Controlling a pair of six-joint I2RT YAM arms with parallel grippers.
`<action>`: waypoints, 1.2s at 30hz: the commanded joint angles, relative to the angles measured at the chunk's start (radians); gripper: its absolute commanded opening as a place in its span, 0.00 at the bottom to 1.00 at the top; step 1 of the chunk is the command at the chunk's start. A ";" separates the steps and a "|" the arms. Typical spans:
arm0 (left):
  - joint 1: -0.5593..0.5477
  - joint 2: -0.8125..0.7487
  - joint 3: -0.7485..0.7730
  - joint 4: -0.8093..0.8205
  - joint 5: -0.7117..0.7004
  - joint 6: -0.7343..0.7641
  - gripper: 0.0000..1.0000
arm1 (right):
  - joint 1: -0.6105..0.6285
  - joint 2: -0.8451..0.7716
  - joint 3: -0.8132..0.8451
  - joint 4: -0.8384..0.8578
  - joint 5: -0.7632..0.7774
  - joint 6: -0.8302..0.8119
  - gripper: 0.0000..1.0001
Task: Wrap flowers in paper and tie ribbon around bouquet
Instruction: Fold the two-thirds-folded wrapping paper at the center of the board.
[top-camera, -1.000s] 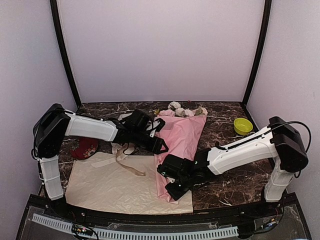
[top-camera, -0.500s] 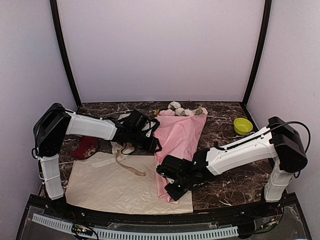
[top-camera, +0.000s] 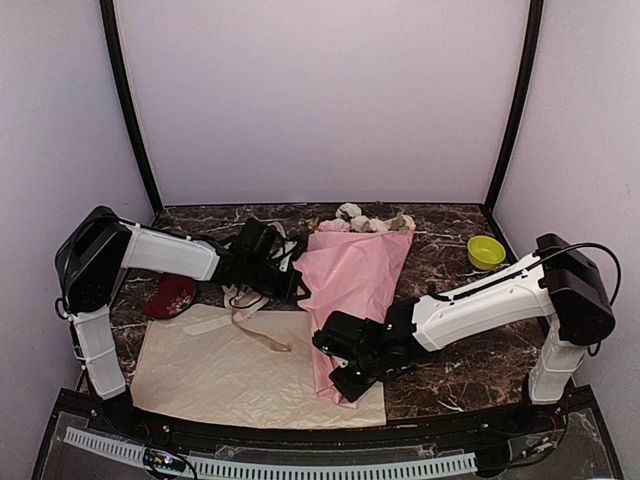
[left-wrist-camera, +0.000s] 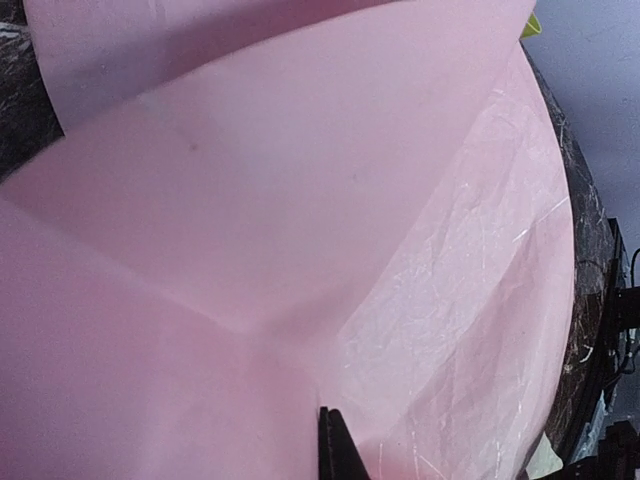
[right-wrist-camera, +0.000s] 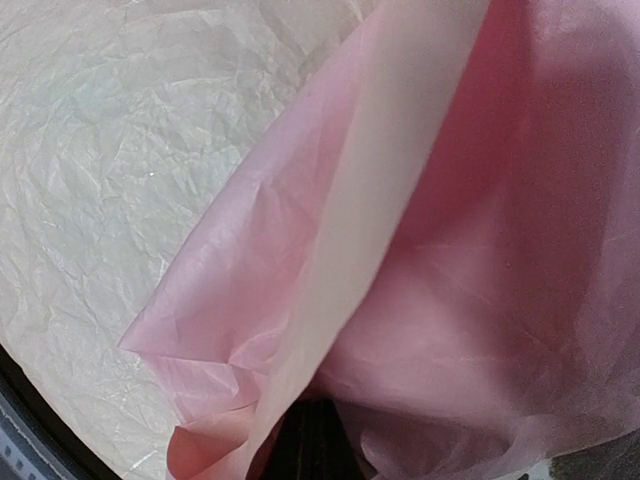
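The pink paper (top-camera: 362, 272) lies as a long cone on the table, with the flowers (top-camera: 360, 222) showing pink and cream heads at its wide far end. My left gripper (top-camera: 297, 289) is shut on the paper's left edge and holds it out to the left; in the left wrist view the paper (left-wrist-camera: 300, 200) fills the frame above my closed left gripper (left-wrist-camera: 335, 440). My right gripper (top-camera: 328, 348) is shut on the paper low on the cone; the paper (right-wrist-camera: 450, 250) folds over this gripper (right-wrist-camera: 315, 440). The tan ribbon (top-camera: 246, 322) lies loose left of the cone.
A cream sheet (top-camera: 220, 375) spreads under the cone's narrow end at the front left, seen as crinkled cream sheet (right-wrist-camera: 120, 150) in the right wrist view. A red round object (top-camera: 168, 295) sits under the left arm. A yellow bowl (top-camera: 486, 251) stands at the far right.
My left gripper has shut on the paper's left edge and drawn back to the left, pulling that edge outward. The right arm has stayed put.
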 joint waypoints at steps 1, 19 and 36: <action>0.048 -0.067 -0.043 0.055 0.056 -0.005 0.00 | 0.006 0.033 -0.010 -0.062 0.031 -0.014 0.00; 0.110 0.094 -0.087 0.162 0.092 0.030 0.00 | 0.006 -0.105 0.005 -0.046 -0.025 -0.120 0.15; 0.117 0.114 -0.053 0.169 0.114 0.046 0.00 | 0.006 0.028 -0.014 0.123 -0.153 -0.129 0.06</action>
